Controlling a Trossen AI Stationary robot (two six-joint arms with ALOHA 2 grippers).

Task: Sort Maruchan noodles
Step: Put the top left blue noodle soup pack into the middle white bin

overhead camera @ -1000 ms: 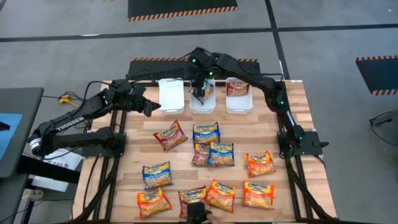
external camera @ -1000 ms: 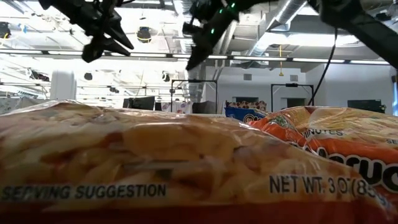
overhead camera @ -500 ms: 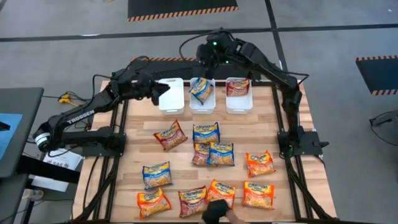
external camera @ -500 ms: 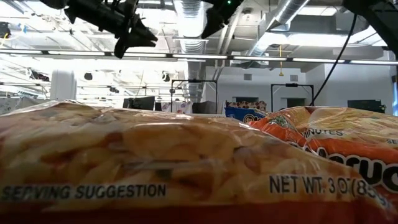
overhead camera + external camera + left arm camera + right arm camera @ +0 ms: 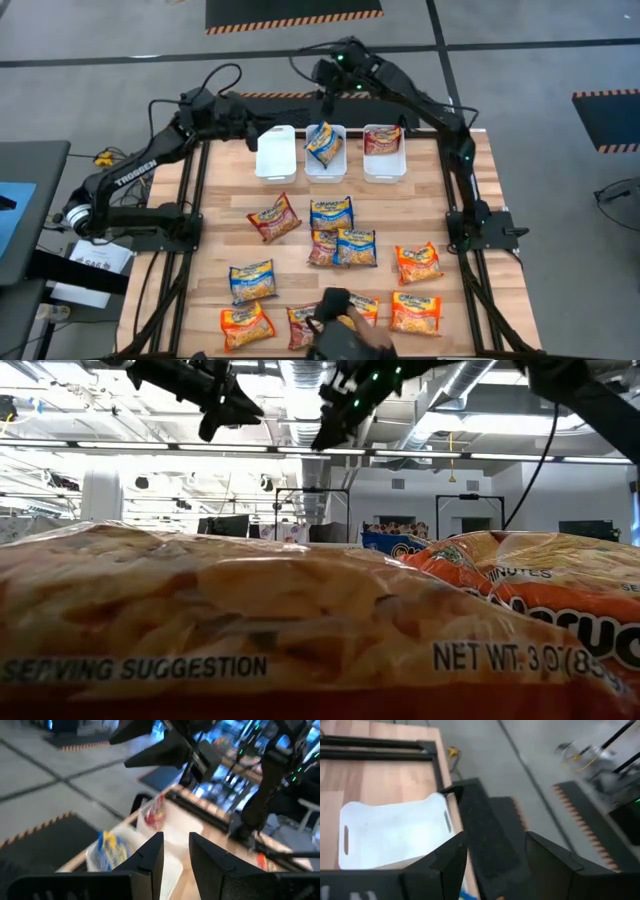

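Several Maruchan packets lie flat on the wooden table: dark red (image 5: 274, 217), blue (image 5: 331, 212), blue (image 5: 252, 281), orange (image 5: 418, 262) and more toward the near edge. Three white bins stand in a row at the far edge. The left bin (image 5: 276, 152) holds nothing, the middle bin (image 5: 325, 165) holds a blue packet (image 5: 324, 143), and the right bin (image 5: 384, 165) holds a dark red packet (image 5: 382, 140). My left gripper (image 5: 240, 130) hangs nearly closed in the air beside the left bin. My right gripper (image 5: 325, 95) is open, raised beyond the middle bin's far end.
A person's black-gloved hand (image 5: 335, 335) reaches in over the packets at the near edge. In the low view, packets (image 5: 250, 620) right before the camera fill the lower picture, with both grippers high above. Bare wood shows left of the packets and right of the bins.
My right gripper rose from the middle bin and drew back past the table's far edge, leaving the blue packet lying in that bin. My left gripper moved up and toward the far edge, beside the left bin. The gloved hand came farther in at the near edge.
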